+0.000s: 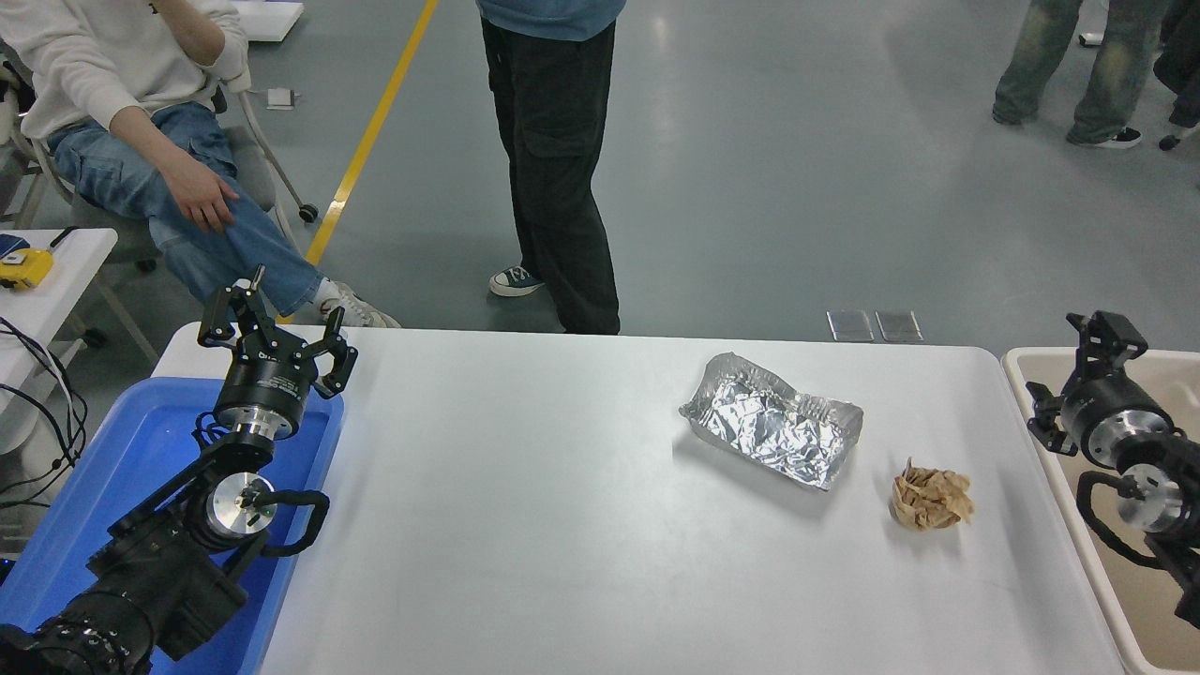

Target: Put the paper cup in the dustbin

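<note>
At right of frame, the right gripper [1078, 375] hangs over the dustbin [1036, 441], jaws spread and empty. The left gripper [272, 328], lower left, likewise open.

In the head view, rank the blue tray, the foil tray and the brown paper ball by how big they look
1. Blue tray, largest, though the left arm covers part of it and it lies nearer the camera.
2. Foil tray.
3. Brown paper ball, smallest.

We're seeing two matte-black arms w/ silver wrist discs & looped black cables; left gripper [272, 323] & right gripper [1078, 375] are showing black linkage fingers, faint white lettering on the left.
</note>
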{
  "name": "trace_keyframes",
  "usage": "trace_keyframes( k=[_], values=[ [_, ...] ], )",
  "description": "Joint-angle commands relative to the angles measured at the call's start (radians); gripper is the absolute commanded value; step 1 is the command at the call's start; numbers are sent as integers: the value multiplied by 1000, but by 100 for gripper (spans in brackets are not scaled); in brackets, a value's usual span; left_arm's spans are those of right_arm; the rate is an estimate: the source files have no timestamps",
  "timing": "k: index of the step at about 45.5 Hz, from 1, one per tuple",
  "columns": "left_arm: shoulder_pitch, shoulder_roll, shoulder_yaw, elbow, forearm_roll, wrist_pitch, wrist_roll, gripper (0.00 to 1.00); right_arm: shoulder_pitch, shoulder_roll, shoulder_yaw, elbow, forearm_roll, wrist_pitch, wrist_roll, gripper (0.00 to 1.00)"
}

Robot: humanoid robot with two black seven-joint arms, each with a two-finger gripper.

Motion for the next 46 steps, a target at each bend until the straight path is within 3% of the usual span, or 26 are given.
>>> trace_keyframes(
  k=[1, 12, 24, 46],
  values=[
    [0, 0, 0, 0, 0, 0, 0, 100, 0, 58, 104, 133, -139, -17, 70, 99],
    [0, 0, 0, 0, 0, 0, 0, 100, -95, 228, 254, 133, -356, -17, 151, 99],
    [0, 0, 0, 0, 0, 0, 0, 100, -155, 335, 362, 139, -397, -14, 231, 99],
    [0, 0, 0, 0, 0, 0, 0, 100, -180, 345, 374, 77, -397, -66, 309, 99]
  ],
)
